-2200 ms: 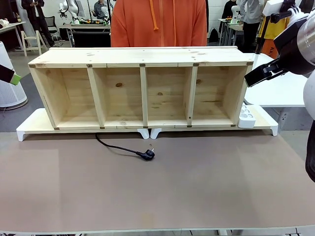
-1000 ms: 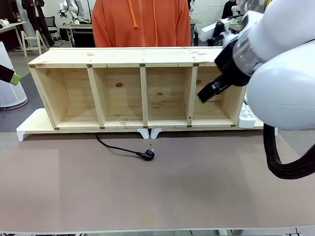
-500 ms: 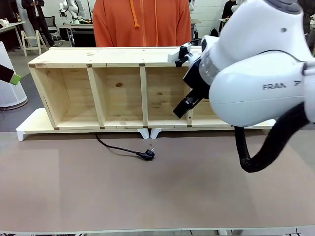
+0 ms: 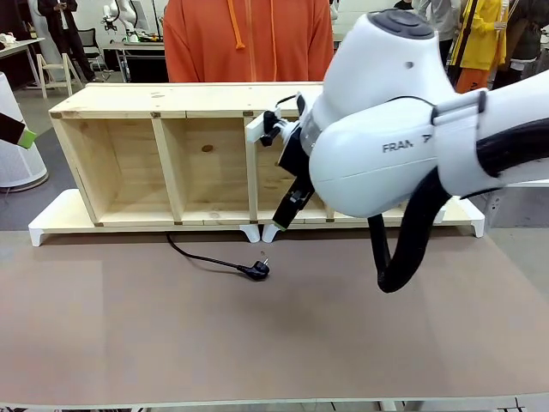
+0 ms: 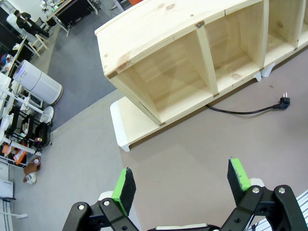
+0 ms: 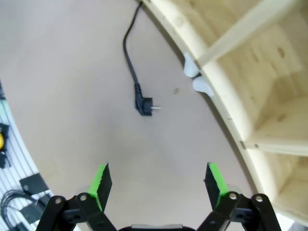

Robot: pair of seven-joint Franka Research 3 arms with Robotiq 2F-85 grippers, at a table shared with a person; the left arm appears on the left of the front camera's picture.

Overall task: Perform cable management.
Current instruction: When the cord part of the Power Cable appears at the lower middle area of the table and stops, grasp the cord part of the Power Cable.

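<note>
Cable (image 4: 211, 259) lies slack on the table (image 4: 343, 343), right jaws spread wide nearby.

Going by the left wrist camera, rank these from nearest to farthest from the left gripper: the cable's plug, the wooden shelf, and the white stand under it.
1. The white stand: its end juts out from under the shelf, toward the left gripper.
2. The shelf: its end compartment sits just beyond that.
3. The plug: on the table at the cable's far end, by the picture's right edge.
</note>
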